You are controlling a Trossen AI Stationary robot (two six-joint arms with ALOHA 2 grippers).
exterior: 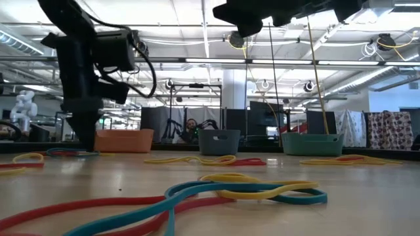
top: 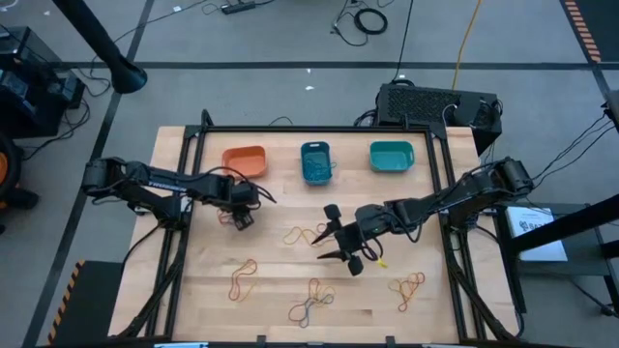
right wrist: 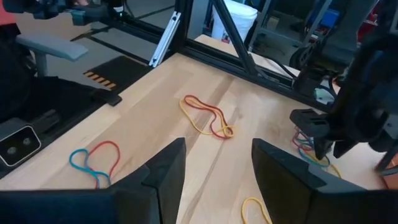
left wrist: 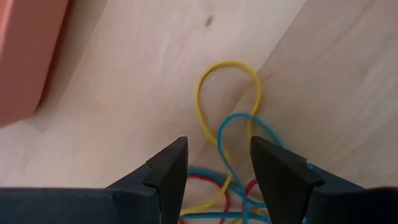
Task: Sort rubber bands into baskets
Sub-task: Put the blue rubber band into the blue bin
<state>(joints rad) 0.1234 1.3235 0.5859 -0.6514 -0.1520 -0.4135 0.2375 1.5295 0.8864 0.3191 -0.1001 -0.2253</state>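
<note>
Left hand lines up a pick beside the orange basket

Left hand (left wrist: 214,165) hovers low over a tangle of yellow, blue and red rubber bands (left wrist: 231,134) on the counter (top: 271,246), fingers spread, nothing pinched, the orange basket (top: 245,160) just beside. Right hand (top: 350,247) waits mid-counter, spread and empty. More bands lie scattered across the front; the blue basket (top: 317,161) already holds some, the teal basket (top: 392,157) looks bare. Next, I reckon: drop, close on one strand only, lift it clear of the knot. No readable writing anywhere.
</note>
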